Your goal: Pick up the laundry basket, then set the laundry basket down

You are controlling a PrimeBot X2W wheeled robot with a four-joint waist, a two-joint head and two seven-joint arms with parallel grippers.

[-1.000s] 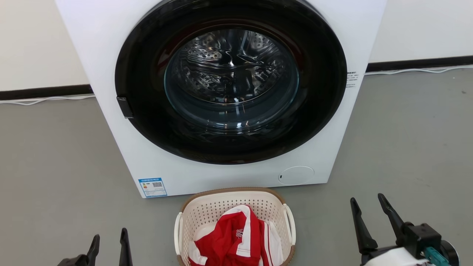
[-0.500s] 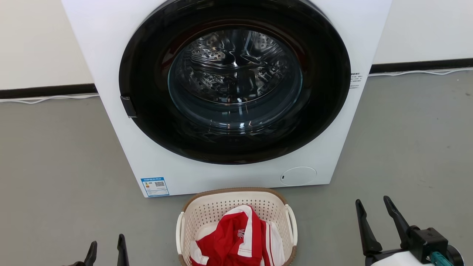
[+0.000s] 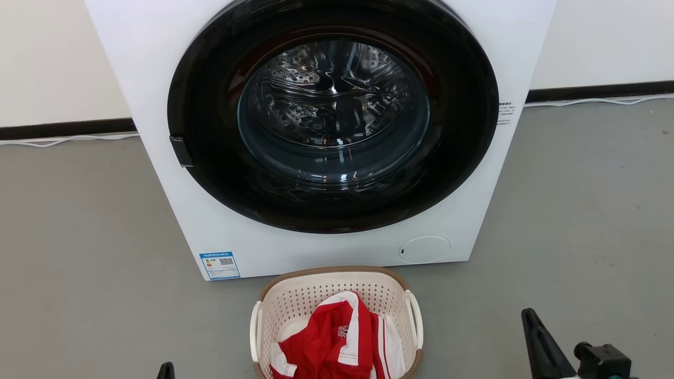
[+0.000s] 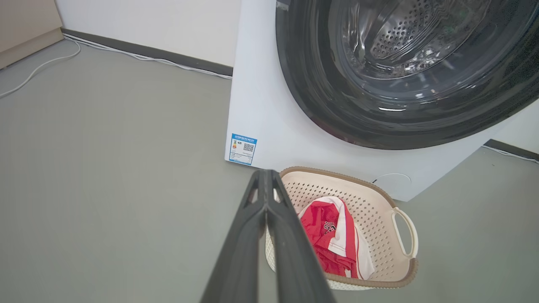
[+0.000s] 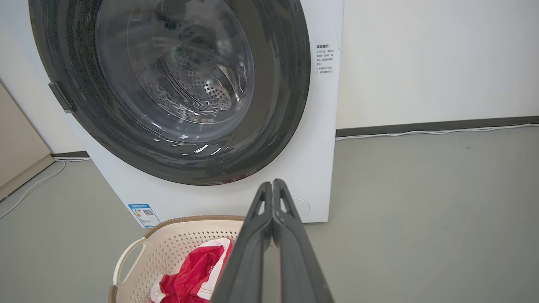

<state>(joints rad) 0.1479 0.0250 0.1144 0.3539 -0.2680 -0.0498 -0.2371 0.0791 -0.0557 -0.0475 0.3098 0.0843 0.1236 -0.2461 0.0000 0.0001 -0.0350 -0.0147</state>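
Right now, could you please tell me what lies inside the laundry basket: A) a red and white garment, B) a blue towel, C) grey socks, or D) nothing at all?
A: a red and white garment lies bunched in the laundry basket in front of the washer.

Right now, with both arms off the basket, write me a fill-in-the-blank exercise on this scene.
1. The laundry basket stands on the floor directly in front of the ____.
2. The garment lying in it is white and ____.
3. The left pincer and right pincer hold nothing; their fingers are ____.
Missing words: washer; red; shut.
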